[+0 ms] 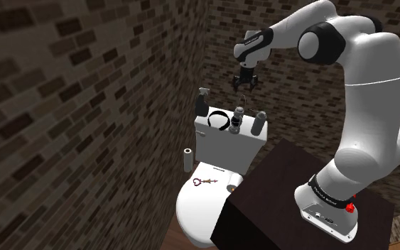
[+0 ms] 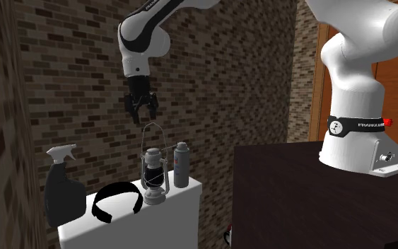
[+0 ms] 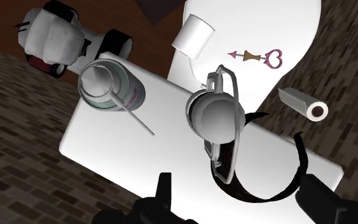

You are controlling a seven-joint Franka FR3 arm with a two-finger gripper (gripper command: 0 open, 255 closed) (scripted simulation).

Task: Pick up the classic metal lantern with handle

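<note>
The arm (image 1: 361,85) reaches over the toilet tank (image 1: 223,145), and that approach looks like all that is done, with nothing lifted. The lantern (image 2: 153,173) stands upright on the tank lid between a black headband (image 2: 117,201) and a can (image 2: 182,164). The hand (image 2: 141,114) hangs above its handle, fingers apart and empty — descent, grip and lift are left.

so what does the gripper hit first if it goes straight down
Most likely the lantern, its handle top, standing on the tank roughly under the open gripper; exact alignment is unclear.
</note>
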